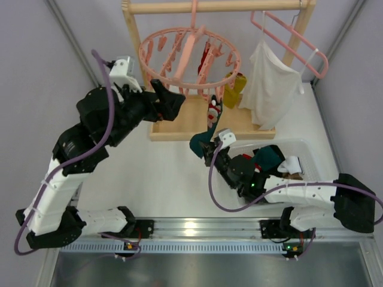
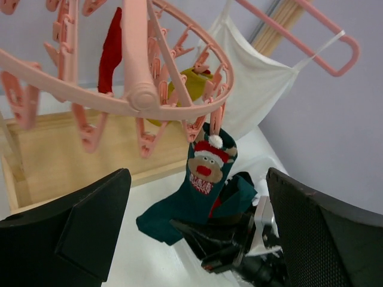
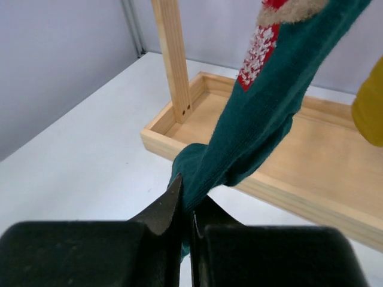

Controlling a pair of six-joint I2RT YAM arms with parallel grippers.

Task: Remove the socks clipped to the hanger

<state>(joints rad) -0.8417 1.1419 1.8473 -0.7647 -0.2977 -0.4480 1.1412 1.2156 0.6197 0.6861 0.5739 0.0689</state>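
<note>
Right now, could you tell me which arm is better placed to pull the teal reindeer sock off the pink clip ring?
Right: the right gripper is shut on the dark teal reindeer sock hanging from the round pink plastic hanger; the left gripper is open, holding nothing.

text: none legible | labels: none | numbers: none

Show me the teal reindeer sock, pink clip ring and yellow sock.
Teal fabric reindeer sock (image 2: 205, 168): left wrist view, reindeer face.
Round pink plastic clip hanger (image 2: 142, 95): left wrist view, central hub.
Mustard yellow fabric sock (image 1: 235, 87): top view, middle.
</note>
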